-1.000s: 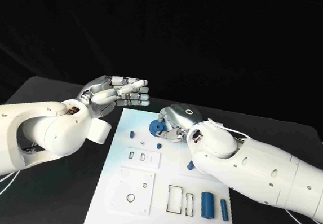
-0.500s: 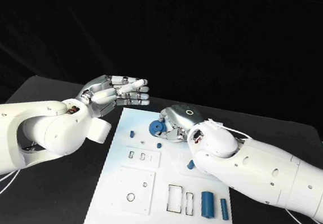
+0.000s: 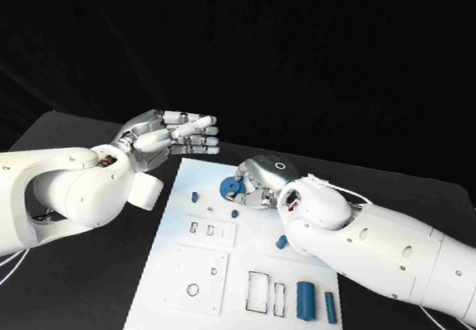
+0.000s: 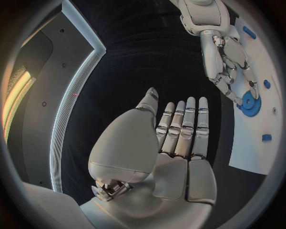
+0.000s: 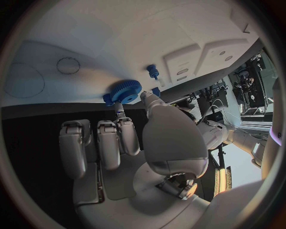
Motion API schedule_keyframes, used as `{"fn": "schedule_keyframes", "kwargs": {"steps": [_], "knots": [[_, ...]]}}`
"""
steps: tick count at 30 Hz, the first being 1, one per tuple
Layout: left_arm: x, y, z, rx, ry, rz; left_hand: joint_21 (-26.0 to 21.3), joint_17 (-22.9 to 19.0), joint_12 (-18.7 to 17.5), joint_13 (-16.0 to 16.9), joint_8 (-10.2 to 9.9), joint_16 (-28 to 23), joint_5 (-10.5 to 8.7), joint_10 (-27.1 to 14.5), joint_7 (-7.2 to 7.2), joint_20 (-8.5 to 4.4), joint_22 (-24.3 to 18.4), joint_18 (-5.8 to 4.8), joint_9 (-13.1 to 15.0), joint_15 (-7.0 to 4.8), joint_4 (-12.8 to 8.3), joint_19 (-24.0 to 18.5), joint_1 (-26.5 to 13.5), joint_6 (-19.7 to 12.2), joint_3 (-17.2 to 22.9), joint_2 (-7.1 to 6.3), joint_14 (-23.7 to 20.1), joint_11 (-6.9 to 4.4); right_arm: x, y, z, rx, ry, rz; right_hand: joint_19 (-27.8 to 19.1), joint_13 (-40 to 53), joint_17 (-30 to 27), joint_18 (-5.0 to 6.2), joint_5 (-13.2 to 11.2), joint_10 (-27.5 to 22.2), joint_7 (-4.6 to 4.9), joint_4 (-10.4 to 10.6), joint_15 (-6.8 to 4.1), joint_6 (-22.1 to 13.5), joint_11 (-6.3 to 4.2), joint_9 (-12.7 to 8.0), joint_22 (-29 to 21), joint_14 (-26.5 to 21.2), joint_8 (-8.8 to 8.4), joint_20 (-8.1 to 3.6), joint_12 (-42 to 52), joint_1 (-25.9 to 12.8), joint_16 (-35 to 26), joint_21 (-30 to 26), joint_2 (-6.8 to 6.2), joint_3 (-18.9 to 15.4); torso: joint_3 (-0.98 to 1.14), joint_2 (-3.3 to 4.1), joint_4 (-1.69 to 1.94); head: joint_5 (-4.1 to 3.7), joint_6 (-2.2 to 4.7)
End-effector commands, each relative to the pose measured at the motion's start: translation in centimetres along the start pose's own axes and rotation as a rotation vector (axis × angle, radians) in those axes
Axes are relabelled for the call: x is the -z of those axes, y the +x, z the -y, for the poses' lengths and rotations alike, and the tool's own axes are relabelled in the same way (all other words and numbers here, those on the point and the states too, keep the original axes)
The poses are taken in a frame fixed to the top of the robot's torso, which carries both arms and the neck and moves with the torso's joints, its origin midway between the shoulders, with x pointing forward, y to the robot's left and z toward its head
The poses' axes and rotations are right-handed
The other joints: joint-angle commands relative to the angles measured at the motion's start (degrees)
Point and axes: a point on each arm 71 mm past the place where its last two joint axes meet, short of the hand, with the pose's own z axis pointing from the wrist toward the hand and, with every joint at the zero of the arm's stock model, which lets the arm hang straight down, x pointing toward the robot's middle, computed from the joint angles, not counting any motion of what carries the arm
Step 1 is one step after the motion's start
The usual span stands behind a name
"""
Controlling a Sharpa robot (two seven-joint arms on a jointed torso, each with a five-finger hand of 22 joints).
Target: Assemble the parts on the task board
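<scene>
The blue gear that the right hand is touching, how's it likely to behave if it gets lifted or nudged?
The blue gear looks like rigid moulded plastic, so probably stiff and light. Its toothed rim should give the right hand some grip. Being round, it might roll on edge if dropped onto the task board; flat, it should slide.

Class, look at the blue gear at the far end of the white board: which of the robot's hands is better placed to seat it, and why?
Right. The right hand already has its fingers on the blue gear over the task board. The left hand hangs beside the board's far corner, holding nothing.
</scene>
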Motion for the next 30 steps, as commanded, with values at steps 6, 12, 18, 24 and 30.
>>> {"fn": "schedule_keyframes", "kwargs": {"steps": [6,12,18,24,30], "knots": [[0.0,0.1,0.1,0.001,0.01,-0.002,-0.23,-0.08,-0.26,-0.1,-0.34,-0.42,0.07,-0.1,0.56,-0.08,-0.1,0.62,-0.09,0.44,-0.27,0.31,0.21,-0.02,-0.17,0.55,-0.08,0.35,0.0,0.5,0.7,0.0,0.026,-0.056,4.29,6.3,13.06,-1.03,0.73,0.15,0.09,0.5,-0.03,0.39,0.1,-0.35,13.05,5.5,-0.78,0.04,0.13,-0.46,0.34,0.39,-0.03,0.03,-0.02,-0.01,0.02,-0.05,-0.04],[-0.1,0.0,0.1,0.0,0.011,0.0,-0.24,-0.09,-0.3,-0.1,-0.38,-0.47,0.08,-0.12,0.57,-0.08,-0.12,0.62,-0.09,0.46,-0.34,0.32,0.29,-0.02,-0.15,0.59,-0.08,0.36,0.1,0.5,0.9,-0.002,0.032,-0.056,4.37,6.43,13.13,-1.07,1.01,0.24,0.12,0.46,0.0,0.45,0.12,-0.46,13.16,5.52,-1.01,0.06,0.23,-0.29,0.37,0.48,-0.05,0.09,0.06,-0.02,-0.05,0.03,-0.12],[0.0,0.0,0.2,0.0,0.012,0.001,-0.24,-0.09,-0.3,-0.1,-0.38,-0.47,0.08,-0.12,0.57,-0.08,-0.12,0.62,-0.09,0.46,-0.34,0.32,0.29,-0.02,-0.15,0.59,-0.08,0.36,0.4,0.4,1.0,-0.004,0.036,-0.051,4.46,6.55,13.17,-1.1,1.27,0.34,0.13,0.41,0.01,0.53,0.14,-0.55,13.26,5.53,-1.21,0.08,0.33,-0.12,0.38,0.57,-0.04,0.16,0.02,-0.01,-0.01,-0.07,-0.14],[0.0,-0.1,0.2,-0.001,0.012,0.004,-0.24,-0.09,-0.3,-0.1,-0.38,-0.47,0.08,-0.12,0.57,-0.08,-0.12,0.62,-0.09,0.46,-0.34,0.32,0.29,-0.02,-0.15,0.59,-0.08,0.36,1.0,0.2,1.2,-0.009,0.036,-0.033,4.59,6.71,13.17,-1.15,1.35,0.48,0.13,0.38,0.02,0.61,0.14,-0.58,13.42,5.53,-1.26,0.08,0.47,-0.03,0.39,0.71,-0.04,0.19,0.06,0.0,-0.09,-0.01,-0.16],[0.0,-0.2,0.2,-0.002,0.012,0.006,-0.25,-0.09,-0.33,-0.09,-0.41,-0.52,0.08,-0.11,0.56,-0.08,-0.13,0.62,-0.08,0.47,-0.4,0.33,0.37,-0.01,-0.13,0.63,-0.07,0.37,1.7,-0.4,1.5,-0.015,0.036,0.01,4.73,6.81,13.11,-1.2,1.62,0.57,0.09,0.28,0.01,0.92,0.11,-0.65,13.59,5.52,-1.4,0.09,0.55,0.24,0.36,0.85,-0.03,0.31,0.01,-0.1,-0.11,-0.28,-0.03]]}}
